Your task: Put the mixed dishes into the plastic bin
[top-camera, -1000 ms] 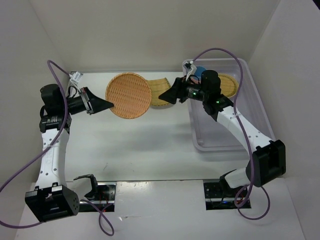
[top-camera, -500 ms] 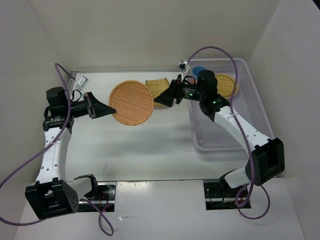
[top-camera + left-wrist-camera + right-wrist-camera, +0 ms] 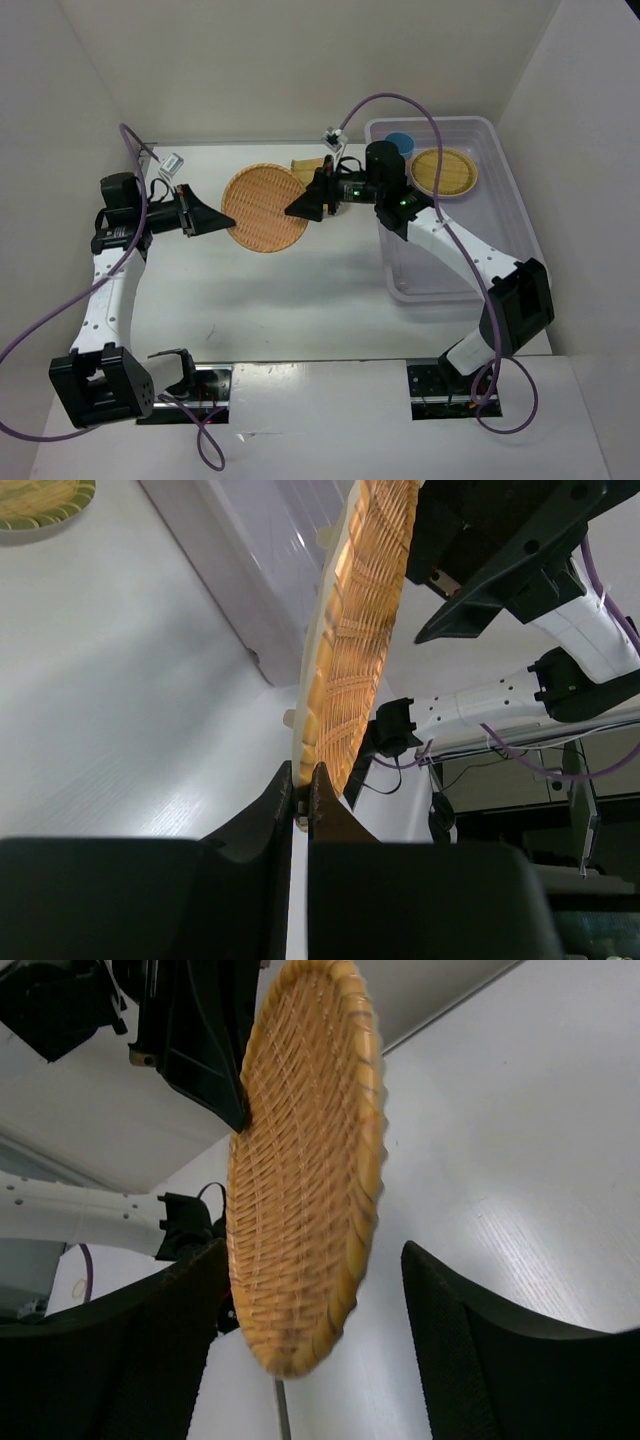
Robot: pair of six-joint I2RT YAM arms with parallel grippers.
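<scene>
A round yellow woven-look plate (image 3: 262, 205) hangs tilted above the table. My left gripper (image 3: 222, 218) is shut on its left rim, and the left wrist view shows the rim (image 3: 355, 640) pinched between the fingertips (image 3: 301, 780). My right gripper (image 3: 293, 212) is open at the plate's right rim. In the right wrist view the plate (image 3: 300, 1170) sits between the spread fingers (image 3: 312, 1260), with a gap on the right side. The plastic bin (image 3: 520, 215) at the right holds a blue cup (image 3: 399, 142) and a yellow woven plate (image 3: 445, 172).
A squarish yellow woven plate (image 3: 308, 165) lies on the table behind the right gripper, partly hidden; it also shows in the left wrist view (image 3: 40, 500). White walls close the table at the back and both sides. Purple cables loop over both arms.
The left gripper carried the round plate slightly rightward. The right gripper swung left from the bin's corner, and its open fingers now straddle the plate's right rim.
</scene>
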